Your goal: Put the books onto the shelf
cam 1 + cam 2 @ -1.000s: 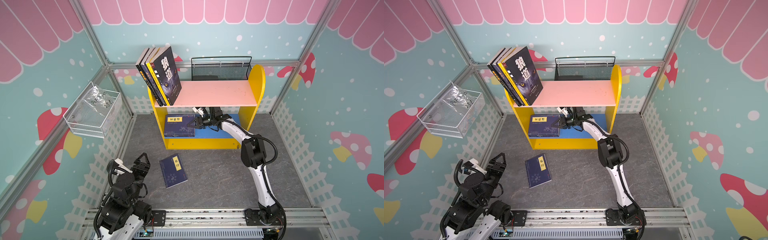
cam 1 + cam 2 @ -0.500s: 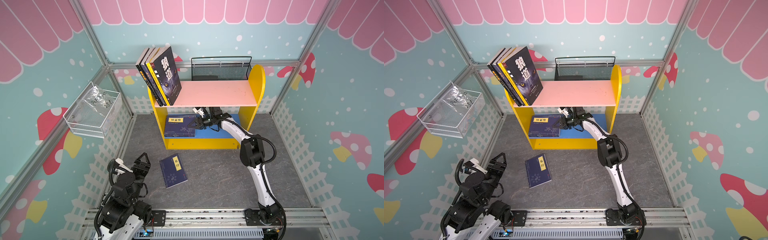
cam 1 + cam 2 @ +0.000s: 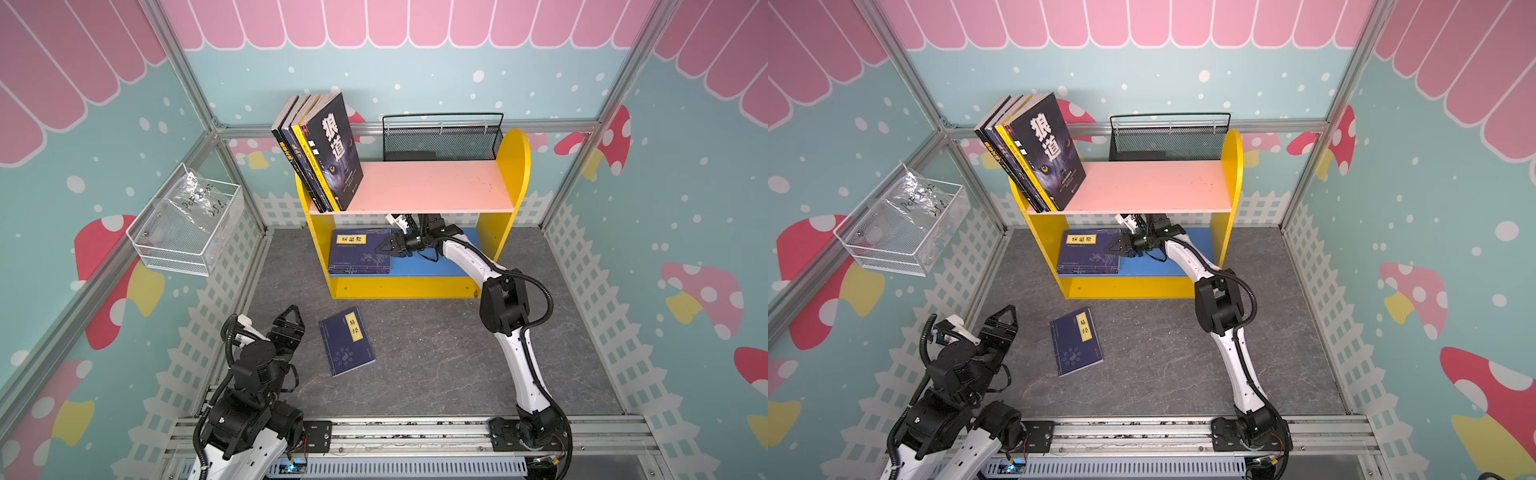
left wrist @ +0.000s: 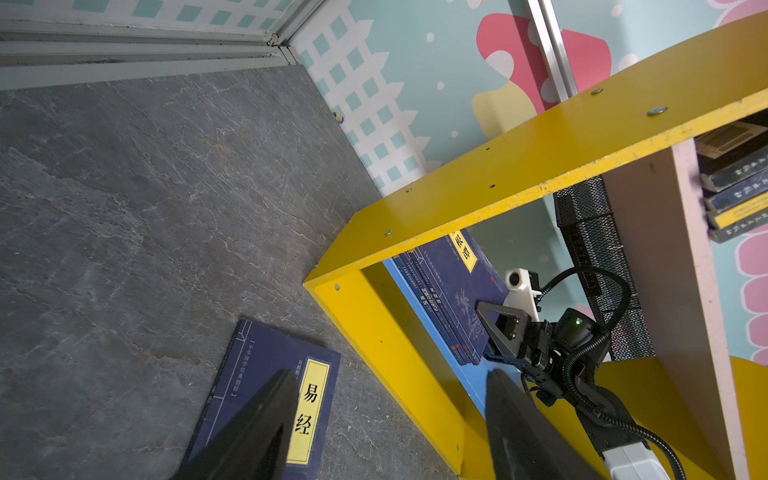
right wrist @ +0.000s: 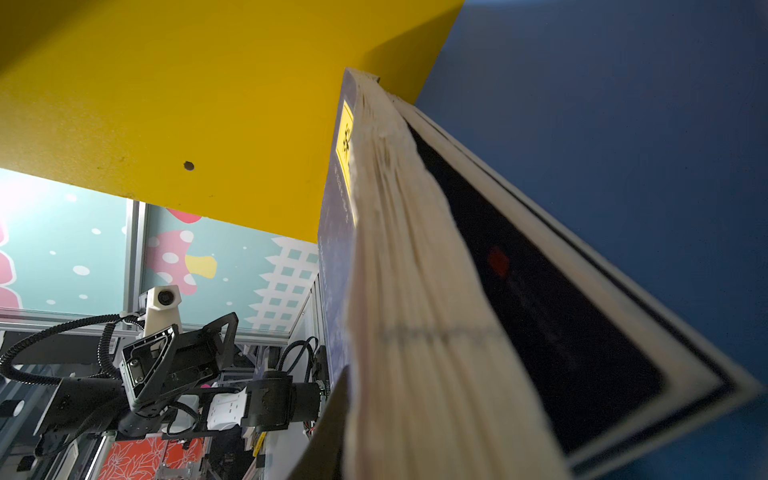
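The shelf [image 3: 428, 187] stands at the back; several books [image 3: 328, 149] lean upright on its pink upper board. A stack of navy books [image 3: 359, 251] [image 3: 1088, 251] [image 4: 449, 286] lies on the blue lower board. My right gripper [image 3: 381, 249] [image 3: 1109, 248] [image 4: 484, 332] reaches under the pink board and is shut on the right edge of the top navy book [image 5: 415, 291]; one finger [image 5: 328, 424] shows beside its pages, the other is hidden. Another navy book [image 3: 347, 340] [image 3: 1076, 341] [image 4: 266, 374] lies flat on the floor. My left gripper [image 3: 289, 322] [image 3: 1000, 322] [image 4: 390, 374] is open just left of it, holding nothing.
A black wire mesh basket [image 3: 440, 139] hangs on the back wall behind the shelf. A white wire basket [image 3: 187, 224] with a plastic bag hangs on the left wall. The arms' metal rail [image 3: 415, 432] runs along the front. Grey floor [image 3: 436, 353] lies between shelf and rail.
My right gripper has stayed at the edge of the navy stack on the lower board. The left arm and the floor book have not moved.
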Robot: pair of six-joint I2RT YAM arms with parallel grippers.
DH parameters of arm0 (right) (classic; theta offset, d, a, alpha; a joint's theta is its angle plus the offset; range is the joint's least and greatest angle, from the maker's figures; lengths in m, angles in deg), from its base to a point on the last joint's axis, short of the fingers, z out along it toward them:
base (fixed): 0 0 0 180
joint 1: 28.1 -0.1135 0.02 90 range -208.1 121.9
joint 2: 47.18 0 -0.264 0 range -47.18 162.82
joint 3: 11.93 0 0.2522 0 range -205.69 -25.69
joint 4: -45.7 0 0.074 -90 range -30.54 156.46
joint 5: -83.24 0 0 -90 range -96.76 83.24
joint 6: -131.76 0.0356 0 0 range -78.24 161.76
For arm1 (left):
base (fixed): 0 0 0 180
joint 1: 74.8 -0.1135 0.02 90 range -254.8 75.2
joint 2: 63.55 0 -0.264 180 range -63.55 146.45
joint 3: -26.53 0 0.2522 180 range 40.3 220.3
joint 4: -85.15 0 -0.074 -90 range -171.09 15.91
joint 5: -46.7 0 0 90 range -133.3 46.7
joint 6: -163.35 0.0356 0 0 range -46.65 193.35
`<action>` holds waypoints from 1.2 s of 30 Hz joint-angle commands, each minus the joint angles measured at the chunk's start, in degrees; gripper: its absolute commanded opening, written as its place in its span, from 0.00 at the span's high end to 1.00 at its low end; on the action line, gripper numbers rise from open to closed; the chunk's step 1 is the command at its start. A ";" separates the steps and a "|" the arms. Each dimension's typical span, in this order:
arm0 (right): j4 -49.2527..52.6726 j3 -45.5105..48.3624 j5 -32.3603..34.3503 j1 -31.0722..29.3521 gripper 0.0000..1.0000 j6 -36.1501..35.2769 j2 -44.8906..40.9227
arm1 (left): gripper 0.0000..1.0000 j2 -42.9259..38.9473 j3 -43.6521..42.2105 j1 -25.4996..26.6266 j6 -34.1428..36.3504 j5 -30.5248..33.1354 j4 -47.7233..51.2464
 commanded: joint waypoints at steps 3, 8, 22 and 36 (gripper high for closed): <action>-0.23 -3.01 -0.42 -0.74 0.81 -1.00 2.54 | 0.27 -0.13 -0.88 0.15 -0.97 -0.24 -0.15; -0.26 -4.57 -0.72 -1.10 0.81 -0.53 3.46 | 0.27 -0.31 -1.18 0.21 -0.99 -0.11 -0.16; 4.72 -4.76 4.34 -1.30 0.56 -4.77 1.95 | 0.27 -0.49 -1.87 0.18 -1.62 -0.23 0.01; 13.16 -4.93 14.26 -1.43 0.35 -8.97 -1.48 | 0.27 -1.54 -2.91 0.20 -2.29 -1.02 -0.15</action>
